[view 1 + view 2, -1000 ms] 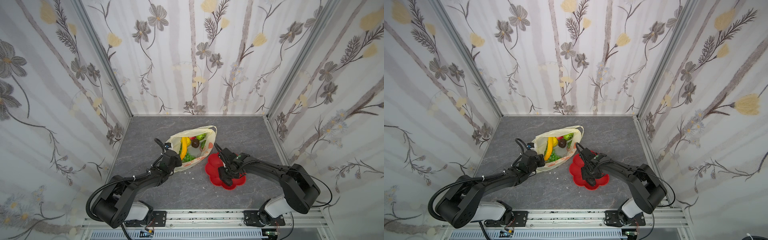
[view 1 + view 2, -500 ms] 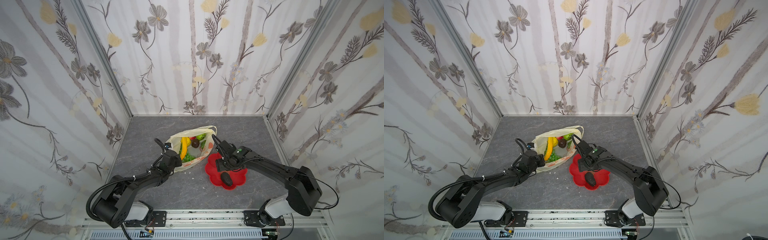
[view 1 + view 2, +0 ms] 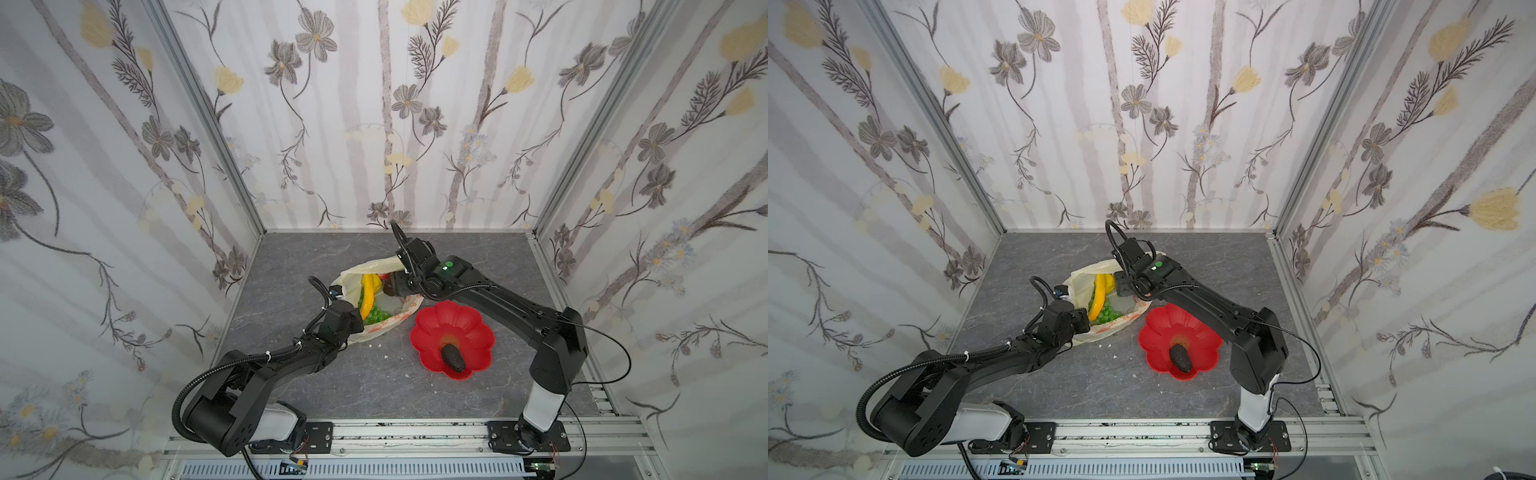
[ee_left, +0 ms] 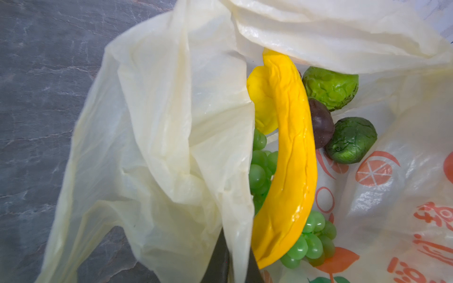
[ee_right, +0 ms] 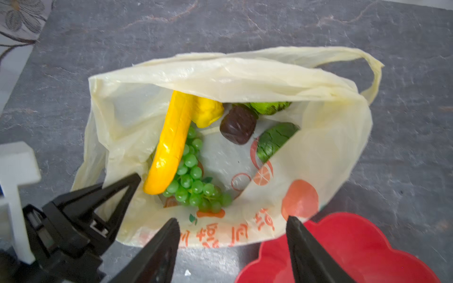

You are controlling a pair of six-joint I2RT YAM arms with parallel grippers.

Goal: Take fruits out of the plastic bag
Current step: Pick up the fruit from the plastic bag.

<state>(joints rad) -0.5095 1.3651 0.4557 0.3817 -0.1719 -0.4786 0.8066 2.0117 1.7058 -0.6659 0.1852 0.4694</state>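
Observation:
The pale-yellow plastic bag (image 3: 384, 328) (image 3: 1077, 280) lies open on the grey floor. Inside it are a yellow banana (image 4: 289, 159) (image 5: 171, 147), green grapes (image 4: 308, 245) (image 5: 196, 186), a bumpy lemon (image 4: 259, 103), two green citrus (image 4: 331, 88) and a dark brown piece (image 5: 237, 125). My left gripper (image 4: 235, 264) (image 3: 355, 322) is shut on the bag's near rim and holds it up. Above the bag's printed side, my right gripper (image 5: 231, 219) (image 3: 392, 286) hangs open with nothing in it. A dark avocado (image 3: 453, 358) (image 3: 1179, 358) lies on the red plate.
The red flower-shaped plate (image 3: 478, 328) (image 3: 1204, 332) (image 5: 355, 245) sits right of the bag and touches its printed side. Flowered walls close in the left, back and right. Small white crumbs dot the floor in front of the bag.
My right gripper left the avocado on the red plate, then rose and swung back-left over the bag's mouth. The left arm has kept still with its hold on the bag.

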